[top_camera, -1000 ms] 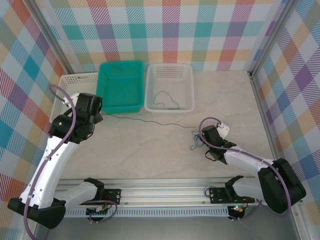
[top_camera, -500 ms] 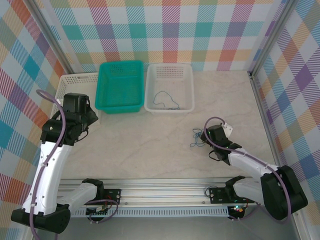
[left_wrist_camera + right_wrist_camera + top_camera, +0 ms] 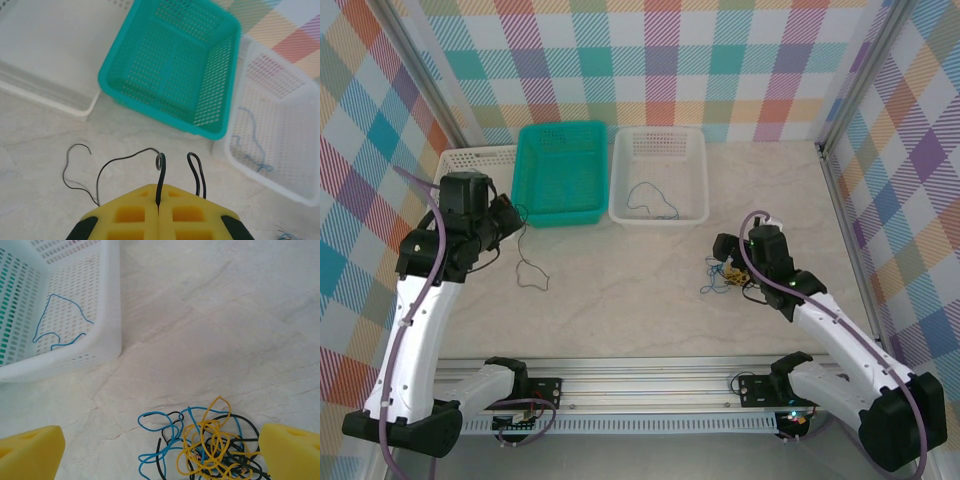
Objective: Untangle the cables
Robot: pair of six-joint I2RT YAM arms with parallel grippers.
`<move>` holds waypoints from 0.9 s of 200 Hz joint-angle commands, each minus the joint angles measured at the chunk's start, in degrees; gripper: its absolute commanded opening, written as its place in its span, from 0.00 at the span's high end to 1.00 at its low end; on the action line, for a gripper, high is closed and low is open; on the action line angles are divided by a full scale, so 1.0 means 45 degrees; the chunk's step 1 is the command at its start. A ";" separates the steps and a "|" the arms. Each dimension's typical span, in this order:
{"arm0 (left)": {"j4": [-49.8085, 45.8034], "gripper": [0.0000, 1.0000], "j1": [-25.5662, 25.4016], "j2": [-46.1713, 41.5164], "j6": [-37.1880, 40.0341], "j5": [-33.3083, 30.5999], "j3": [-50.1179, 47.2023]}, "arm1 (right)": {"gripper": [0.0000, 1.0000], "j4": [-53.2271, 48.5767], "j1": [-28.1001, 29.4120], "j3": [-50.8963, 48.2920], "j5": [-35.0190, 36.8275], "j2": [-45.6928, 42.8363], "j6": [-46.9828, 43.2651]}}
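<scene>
**Black strand in hand, clump waiting under open jaws**

The left gripper (image 3: 159, 200) has its jaws pressed fully together on one black cable (image 3: 120, 161), whose loose end trails onto the table at about 9 o'clock in the overhead view. It sits just in front of the teal basket (image 3: 165, 117). The step in hand looks like sorting a freed strand; next it needs carrying over a basket rim and letting go.

The right gripper (image 3: 160, 450) hangs with its jaws spread wide, holding nothing, over the tangled clump (image 3: 210, 445) at about 4 o'clock. It will need to pinch a single strand, not the bunch.

Count: three baskets — one teal and two white. One blue cable (image 3: 55, 325) lies in the white basket (image 3: 658, 215) at 12 o'clock. The clump mixes blue, black and yellow strands; how many, I cannot tell.
</scene>
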 commanded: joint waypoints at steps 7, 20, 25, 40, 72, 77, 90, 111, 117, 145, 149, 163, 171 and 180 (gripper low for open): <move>0.0864 1.00 0.0174 0.0021 0.0195 0.0785 0.0887 | 0.00 -0.0954 -0.0027 0.0513 -0.0568 -0.0470 -0.0187; 0.1170 1.00 0.0175 0.0127 0.0203 0.0977 0.1340 | 0.00 -0.0999 -0.0039 0.0541 -0.0534 -0.0634 -0.0071; 0.1250 1.00 0.0176 0.0191 0.0239 0.1048 0.1591 | 0.00 -0.0998 -0.0034 0.0542 -0.0517 -0.0718 -0.0079; 0.1391 1.00 0.0174 0.0464 0.0388 0.1131 0.2532 | 0.00 -0.1045 -0.0028 0.0520 -0.0408 -0.0877 -0.0068; 0.1819 1.00 0.0159 0.1367 0.0964 0.1321 0.4780 | 0.00 -0.1203 -0.0039 0.0444 -0.0290 -0.1120 -0.0096; 0.1879 1.00 0.0166 0.1531 0.1040 0.1303 0.5133 | 0.00 -0.1186 -0.0040 0.0415 -0.0280 -0.1123 -0.0099; 0.2058 1.00 0.0174 0.2037 0.1139 0.1401 0.5921 | 0.01 -0.1162 -0.0026 0.0335 -0.0273 -0.1160 -0.0105; 0.2279 1.00 0.0175 0.2988 0.1264 0.1695 0.7200 | 0.00 -0.0862 -0.0032 0.0076 -0.0260 -0.1229 -0.0059; 0.2311 1.00 0.0176 0.3277 0.1332 0.1729 0.7542 | 0.00 -0.0739 -0.0034 0.0023 -0.0260 -0.1266 -0.0032; 0.2549 1.00 0.0176 0.4578 0.1833 0.1421 0.9053 | 0.00 -0.0591 -0.0033 0.0041 -0.0365 -0.1168 -0.0032; 0.2574 1.00 0.0176 0.4765 0.1945 0.1397 0.9299 | 0.00 -0.0608 -0.0037 0.0070 -0.0377 -0.1140 -0.0047; 0.2709 1.00 0.0178 0.5422 0.2188 0.1424 1.0139 | 0.00 -0.0693 -0.0023 0.0148 -0.0436 -0.1098 -0.0101; 0.2751 1.00 0.0195 0.5812 0.2291 0.1501 1.0646 | 0.00 -0.0777 -0.0022 0.0183 -0.0470 -0.1120 -0.0145; 0.2723 1.00 0.0171 0.6246 0.2394 0.1562 1.1206 | 0.00 -0.0846 -0.0020 0.0187 -0.0500 -0.1126 -0.0143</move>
